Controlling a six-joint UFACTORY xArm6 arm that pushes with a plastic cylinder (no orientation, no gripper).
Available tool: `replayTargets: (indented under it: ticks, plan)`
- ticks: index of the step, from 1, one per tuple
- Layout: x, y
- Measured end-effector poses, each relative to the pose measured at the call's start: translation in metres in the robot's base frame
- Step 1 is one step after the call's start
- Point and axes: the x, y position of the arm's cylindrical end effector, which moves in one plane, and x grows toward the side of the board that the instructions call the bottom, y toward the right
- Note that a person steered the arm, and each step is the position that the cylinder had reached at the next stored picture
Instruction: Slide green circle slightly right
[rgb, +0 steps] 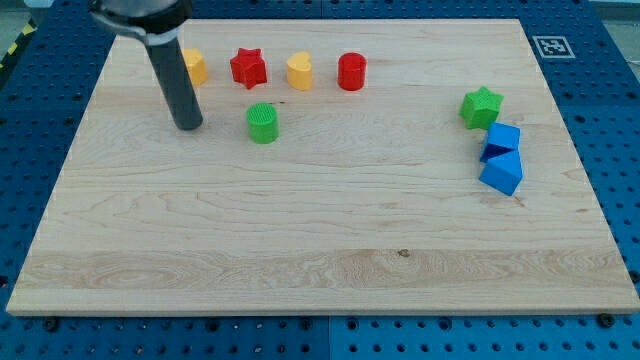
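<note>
— Where's the small green plastic cylinder, the circle (262, 123)?

— Upper left of the frame, standing upright on the pale wooden board (320, 250), just below the gap between the red star-shaped block (248, 67) and the yellow heart-shaped block (299, 71).

— And the rod?

— My tip (188, 125) sits on the board to the circle's left, near it but apart. There are no jaws on this arm, only the straight dark rod, gripping nothing.

— What else?

— A yellow block (195, 66), partly hidden behind the rod, and a red cylinder (351, 72) complete that top row. At the right, a green star-shaped block (481, 106) sits above two blue blocks (501, 137) (502, 172), which touch each other.
</note>
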Motion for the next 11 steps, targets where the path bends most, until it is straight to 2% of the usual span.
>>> replayTargets:
  ticks: [1, 2, 3, 6, 9, 11]
  plan:
    - [-0.001, 0.006]
    - [-0.001, 0.047]
    - [0.003, 0.058]
    - [0.044, 0.138]
    - [0.039, 0.177]
    - [0.019, 0.204]
